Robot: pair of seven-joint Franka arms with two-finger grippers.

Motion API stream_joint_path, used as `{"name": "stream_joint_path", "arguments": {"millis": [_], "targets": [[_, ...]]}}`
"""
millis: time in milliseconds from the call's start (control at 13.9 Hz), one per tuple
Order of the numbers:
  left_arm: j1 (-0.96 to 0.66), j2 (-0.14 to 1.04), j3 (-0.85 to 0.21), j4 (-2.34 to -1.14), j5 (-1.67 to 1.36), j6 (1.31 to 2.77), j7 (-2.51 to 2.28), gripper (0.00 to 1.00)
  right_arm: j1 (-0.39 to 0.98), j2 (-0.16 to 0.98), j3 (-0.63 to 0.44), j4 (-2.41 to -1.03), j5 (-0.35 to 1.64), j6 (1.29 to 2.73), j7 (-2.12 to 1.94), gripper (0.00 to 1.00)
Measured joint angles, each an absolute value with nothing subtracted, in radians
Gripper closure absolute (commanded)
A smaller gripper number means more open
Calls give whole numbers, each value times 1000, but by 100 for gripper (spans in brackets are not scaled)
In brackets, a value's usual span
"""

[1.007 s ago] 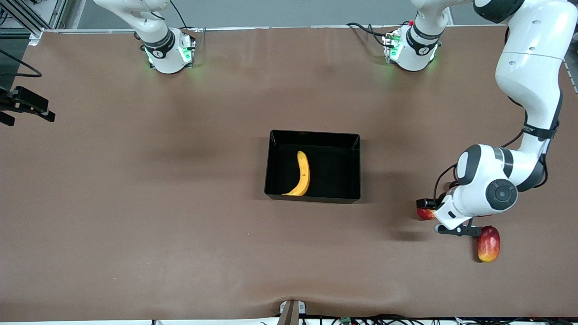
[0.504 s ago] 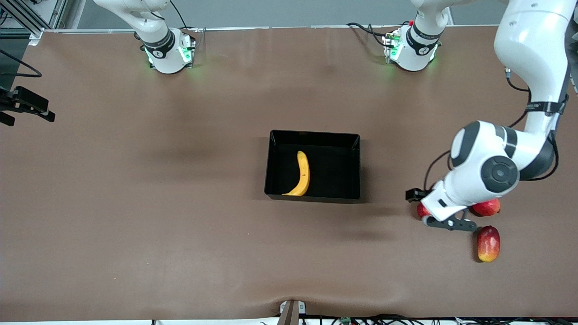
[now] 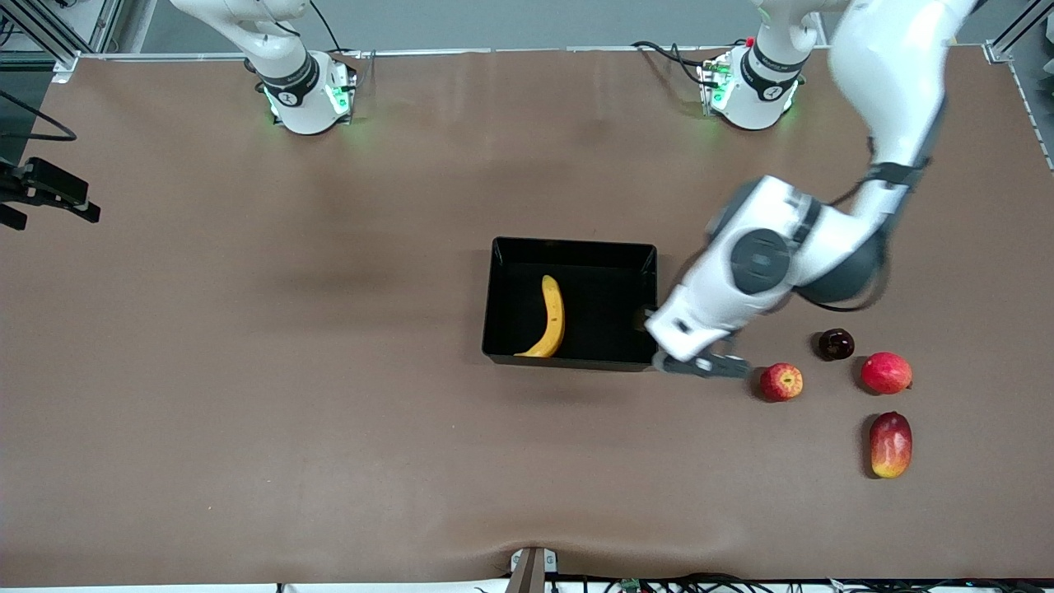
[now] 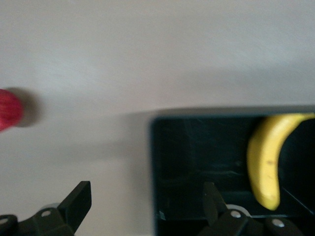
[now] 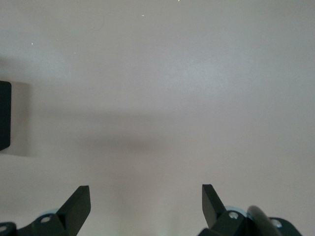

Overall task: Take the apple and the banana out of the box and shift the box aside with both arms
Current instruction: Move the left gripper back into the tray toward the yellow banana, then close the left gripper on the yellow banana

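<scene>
Your rectangular glossy black plastic tray (image 3: 574, 302) sits at the middle of the brown table (image 3: 329, 371), and the long curved yellow banana (image 3: 550, 317) lies inside it, toward the right arm's end of the tray. The small round red apple with yellow patches (image 3: 781, 382) rests on the table outside the tray, toward the left arm's end and apart from the tray wall.

Your left gripper (image 4: 145, 206) hangs over the tray's wall at the left arm's end, at the corner nearer the front camera. Its fingers (image 4: 78, 199) are spread wide and hold nothing; one stands over bare table, the other over the tray floor.

Your right gripper (image 5: 146, 202) waits over bare table at the right arm's end, fingers apart and empty.

Near the apple you also have a small dark-maroon round fruit (image 3: 836, 344), a second round red fruit (image 3: 886, 372) just beside it, and an oblong red-yellow mango (image 3: 891, 445) nearer the front camera than both.
</scene>
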State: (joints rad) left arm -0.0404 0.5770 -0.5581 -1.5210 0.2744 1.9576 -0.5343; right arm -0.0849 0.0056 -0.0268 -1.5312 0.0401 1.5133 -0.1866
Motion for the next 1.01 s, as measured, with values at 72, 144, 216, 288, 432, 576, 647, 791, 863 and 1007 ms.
{"name": "stream_joint_path", "arguments": {"millis": [72,144,216,288,432,576,647,791,863,1007], "targets": [[-81,588,-557,-1521,285,1968,-573,0,-85,6,-28,-1531,40,1513,-187,0],[-114,602,-557,-1522,297,1988,-614,0,-86,6,-29,-1531,40,1513,-187,0],[-139,618,-556,-1522,304,2014,-643,0,-87,6,-30,-1531,40,1513,-187,0],[-159,634,-556,-1523,315,2041,-663,0,-87,6,-30,-1531,40,1513,-187,0],[-189,676,-555,-1523,336,2109,-691,0,-87,6,-30,-1531,40,1513,-187,0],[-211,723,-554,-1524,340,2208,-695,0,-87,6,-31,-1531,40,1513,-187,0],[-222,748,-554,-1524,340,2255,-698,0,-87,7,-31,-1532,40,1513,-187,0],[-242,786,-552,-1524,343,2302,-703,0,-87,12,-31,-1532,40,1513,-187,0],[-260,798,-540,-1524,344,2310,-703,0,-87,15,-31,-1532,40,1513,-187,0],[-318,812,-485,-1523,344,2314,-705,0,-87,24,-31,-1533,40,1513,-187,0]]}}
